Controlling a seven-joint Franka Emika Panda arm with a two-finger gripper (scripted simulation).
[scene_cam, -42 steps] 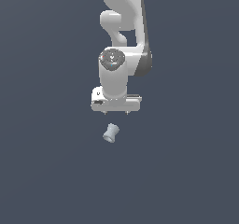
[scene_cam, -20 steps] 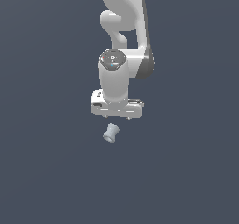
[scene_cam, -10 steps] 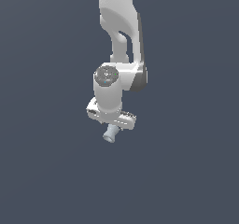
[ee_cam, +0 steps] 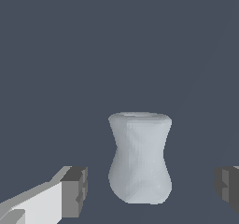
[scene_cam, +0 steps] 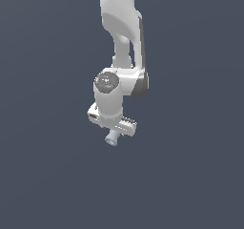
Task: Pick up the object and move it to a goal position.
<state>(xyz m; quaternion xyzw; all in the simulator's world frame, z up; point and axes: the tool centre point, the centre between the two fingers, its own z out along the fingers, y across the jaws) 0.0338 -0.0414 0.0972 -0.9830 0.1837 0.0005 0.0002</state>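
Panda arm [scene_cam: 121, 42] fills the top-center of the exterior view. Its pincer [ee_cam: 149, 190] is spread wide, pads either side of the spool [ee_cam: 140, 157], low-center in the wrist view, not touching yet. Off-center closing could tip it, or the flared ends could slip out.
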